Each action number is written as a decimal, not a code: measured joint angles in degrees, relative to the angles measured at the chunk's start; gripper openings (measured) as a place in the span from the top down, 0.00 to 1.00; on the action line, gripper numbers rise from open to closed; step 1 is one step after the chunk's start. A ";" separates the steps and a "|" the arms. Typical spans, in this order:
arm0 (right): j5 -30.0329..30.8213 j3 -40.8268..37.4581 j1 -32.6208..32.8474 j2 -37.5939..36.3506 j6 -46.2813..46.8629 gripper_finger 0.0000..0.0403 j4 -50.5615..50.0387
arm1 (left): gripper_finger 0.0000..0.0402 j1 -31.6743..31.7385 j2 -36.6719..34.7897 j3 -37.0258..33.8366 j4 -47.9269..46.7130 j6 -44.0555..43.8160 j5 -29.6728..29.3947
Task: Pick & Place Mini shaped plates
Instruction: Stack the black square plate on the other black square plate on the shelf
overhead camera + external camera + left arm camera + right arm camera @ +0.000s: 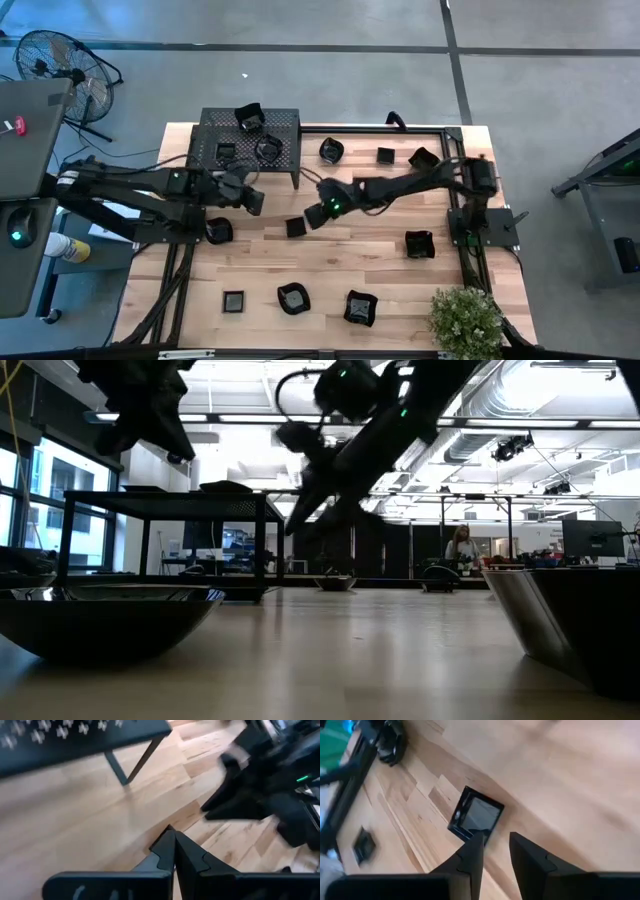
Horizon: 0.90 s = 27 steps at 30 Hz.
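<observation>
Partly hidden: square plate | behind right gripper | jaws apart

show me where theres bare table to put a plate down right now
Bare wood lies between the right gripper and the front-row plates. Another patch runs from the square plate right to the plate near the right arm's base. It is crowded by the rack, where the shut left gripper also hovers.

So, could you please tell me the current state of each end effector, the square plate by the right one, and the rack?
Left end effector: shut, empty.
Right end effector: open, above the square plate.
Square plate: flat on the table, not gripped.
Rack: standing, holding a few plates.
</observation>
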 joint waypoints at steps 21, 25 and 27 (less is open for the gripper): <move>-3.66 -32.50 -8.73 -41.80 -15.54 0.99 1.75 | 0.83 -6.14 32.18 0.00 15.63 -40.44 3.98; -3.51 -34.23 -9.69 -46.27 -16.18 0.98 1.96 | 0.76 -6.14 34.44 0.00 14.43 -44.61 3.38; -3.40 -34.84 -10.08 -47.73 -17.05 0.98 2.06 | 0.76 -6.14 35.55 0.00 15.46 -45.38 2.79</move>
